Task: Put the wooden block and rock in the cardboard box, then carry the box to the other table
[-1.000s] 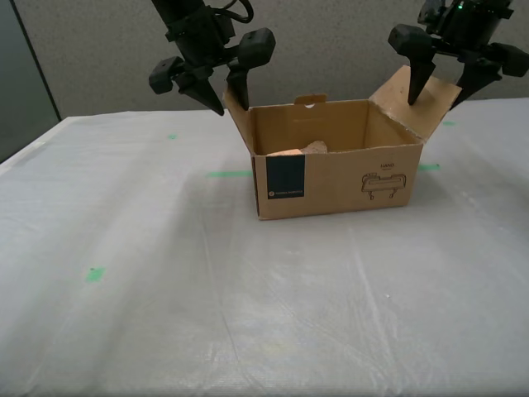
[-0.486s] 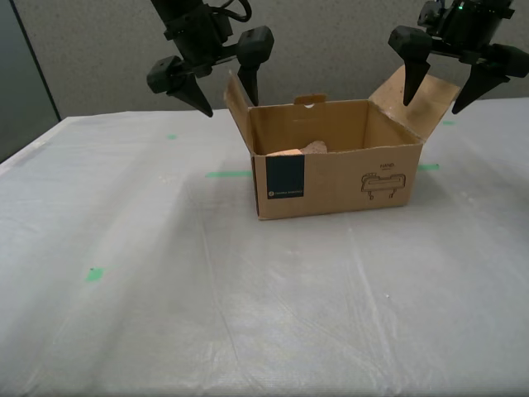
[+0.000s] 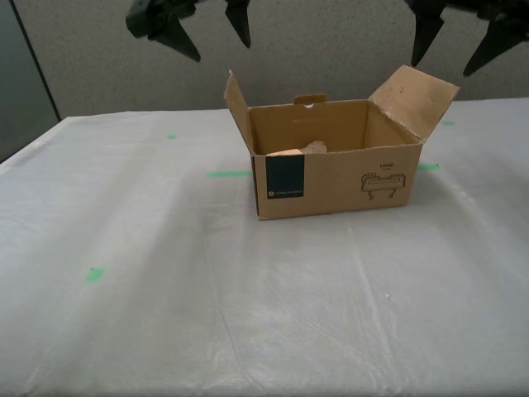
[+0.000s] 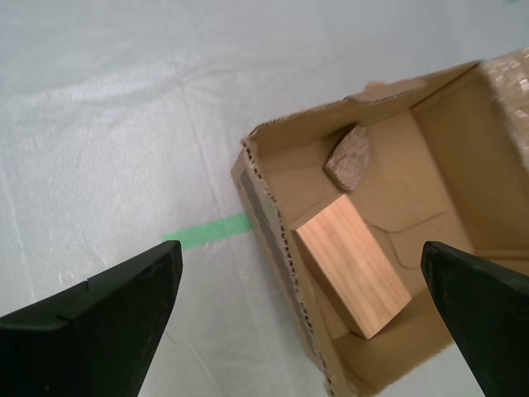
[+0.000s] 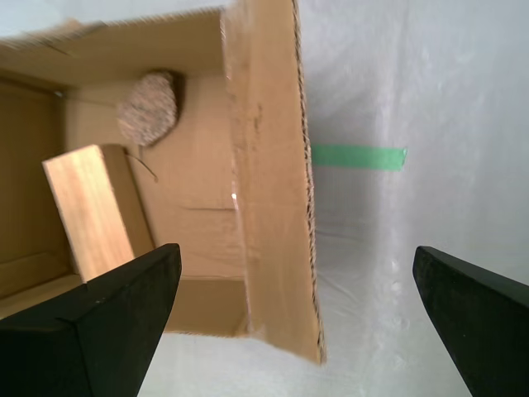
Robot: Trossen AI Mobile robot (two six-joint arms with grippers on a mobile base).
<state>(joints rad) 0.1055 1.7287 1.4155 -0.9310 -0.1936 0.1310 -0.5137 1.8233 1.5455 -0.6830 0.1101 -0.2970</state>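
And here we are: the box sits squarely on the table, top open, and both arms hang high above it. Our second gripper hovers over the box's end at the exterior view's left, jaws spread wide with nothing between them. Our first gripper hovers over the end at the exterior view's right, jaws just as wide and just as empty.

Look inside! The block leans against the wall at the exterior view's left end, one end down on the floor of the box. The rock is tucked into the far corner just beyond it (the two look close, though we cannot tell if they touch). So both pieces are in, and the wrinkled covering with its green tape suggests this is the other table.

Why so high and so wide? Our read is that each gripper stood at one end of the box to share the load, and open jaws well above the flaps mean nothing snags. The big flap splays outward beneath our first gripper, and the small flap stands nearly upright under our second. The box rests flat with bare table all round it. To us the job looks as good as done.
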